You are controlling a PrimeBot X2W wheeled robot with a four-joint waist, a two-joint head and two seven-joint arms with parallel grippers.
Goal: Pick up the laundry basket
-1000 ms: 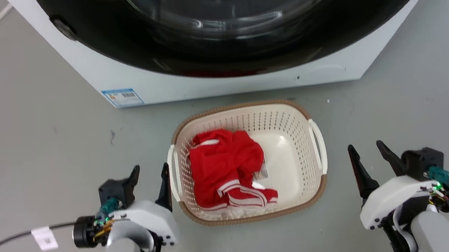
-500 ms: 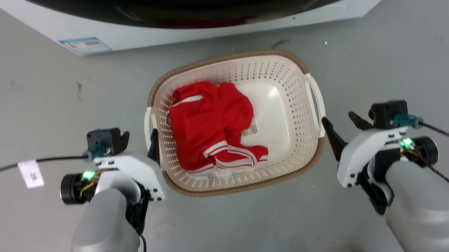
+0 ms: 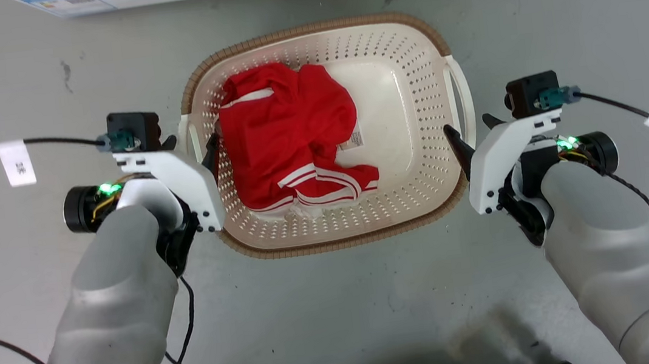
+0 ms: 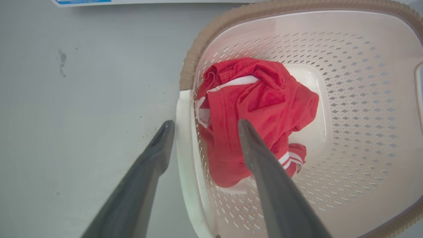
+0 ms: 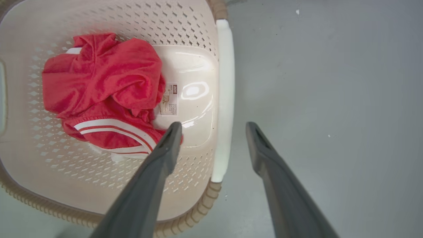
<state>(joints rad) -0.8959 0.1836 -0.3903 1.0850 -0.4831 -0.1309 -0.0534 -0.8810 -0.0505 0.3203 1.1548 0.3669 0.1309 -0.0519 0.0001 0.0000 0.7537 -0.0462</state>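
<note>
The laundry basket (image 3: pixel 332 245) sits on the floor (image 3: pixel 329 328) before me. I hold left jaws apart astride its left handle (image 4: pixel 185 148), right jaws apart astride the right handle (image 5: pixel 225 99), for an even lift.

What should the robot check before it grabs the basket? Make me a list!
1. The left gripper is open, a finger each side of the left handle: ok.
2. The right gripper is open, a finger each side of the right handle: ok.
3. Handles gripped: not ok, both grippers are open.
4. The red clothes lie wholly inside the basket: ok.
5. The left inner finger is clear of the clothes: cannot tell.
</note>
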